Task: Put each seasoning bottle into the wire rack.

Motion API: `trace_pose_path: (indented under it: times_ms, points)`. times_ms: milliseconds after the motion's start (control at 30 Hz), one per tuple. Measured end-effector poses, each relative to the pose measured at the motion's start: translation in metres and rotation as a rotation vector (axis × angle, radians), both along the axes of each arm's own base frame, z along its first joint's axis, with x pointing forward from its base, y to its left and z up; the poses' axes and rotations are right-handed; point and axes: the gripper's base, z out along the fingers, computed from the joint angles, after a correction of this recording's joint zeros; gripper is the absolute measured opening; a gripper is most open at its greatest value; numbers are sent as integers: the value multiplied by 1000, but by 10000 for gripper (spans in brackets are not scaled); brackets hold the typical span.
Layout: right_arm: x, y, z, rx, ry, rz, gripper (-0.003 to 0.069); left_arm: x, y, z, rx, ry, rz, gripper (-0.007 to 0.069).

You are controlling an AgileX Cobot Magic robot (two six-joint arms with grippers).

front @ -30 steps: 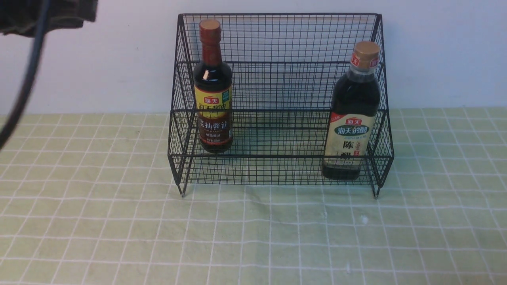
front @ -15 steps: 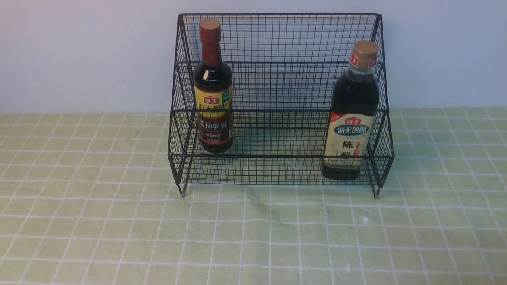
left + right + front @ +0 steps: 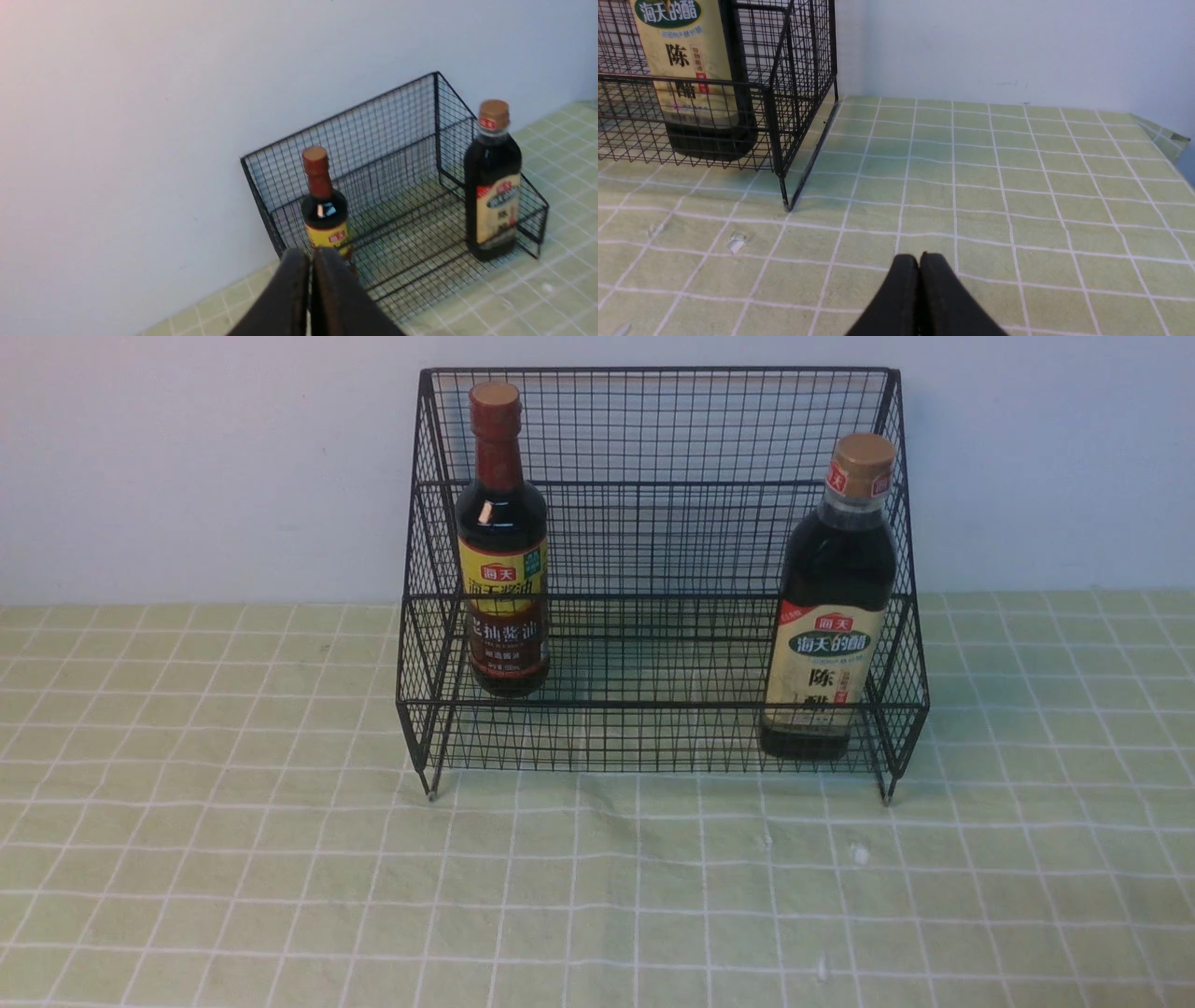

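- Both bottles can be seen inside the wire rack (image 3: 653,705), so the placing looks finished; only a last check seems left in hand.
- The left gripper (image 3: 310,261) is closed, with nothing held between its fingertips.
- The right gripper (image 3: 920,266) is likewise closed and empty.
- Beyond the left gripper, the soy sauce bottle (image 3: 504,523) is held in the rack, near its left side, roughly upright behind the front mesh.
- Ahead of the right gripper and off to its left, the vinegar bottle (image 3: 836,569) is held at the rack's other end, leaning somewhat, its cap close to the sloping side.
- Both grippers are kept apart from the rack, over the near part of the bench (image 3: 597,915); neither bottle is touched.
- No further grasp appears to be called for: the arms should simply be held back.
- If the vinegar bottle's lean is judged doubtful, a gentle straightening could be tried, though the rack might be nudged by it.
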Motion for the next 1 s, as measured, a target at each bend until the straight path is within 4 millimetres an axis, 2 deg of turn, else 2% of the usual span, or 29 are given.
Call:
trace_pose_path:
  times_ms: [133,167,200,233,333,400,467,600,667,733,1000]
  points:
    - [0,0,0,0,0,0,-15,-4,7,-46,9,-116,73,-6]
    - [0,0,0,0,0,0,-15,-4,8,-61,15,-134,97,-6]
    - [0,0,0,0,0,0,-15,-3,10,-85,20,-159,123,-6]
    - [0,0,0,0,0,0,-15,0,10,-95,28,-143,133,-6]
    - [0,0,0,0,0,0,-15,-4,14,-168,-1,-190,214,-6]
    - [0,0,0,0,0,0,-15,-2,15,-202,-6,-172,250,-6]
    - [0,0,0,0,0,0,-15,-5,18,-255,-21,-158,303,-6]
    - [0,0,0,0,1,0,-15,0,19,-313,-1,-41,322,-6]
    - [0,0,0,0,1,0,-15,0,19,-326,4,10,321,-6]
    - [0,0,0,0,1,0,-15,0,19,-330,5,44,321,-6]
    - [0,0,0,0,1,0,-15,-2,18,-335,11,103,321,-6]
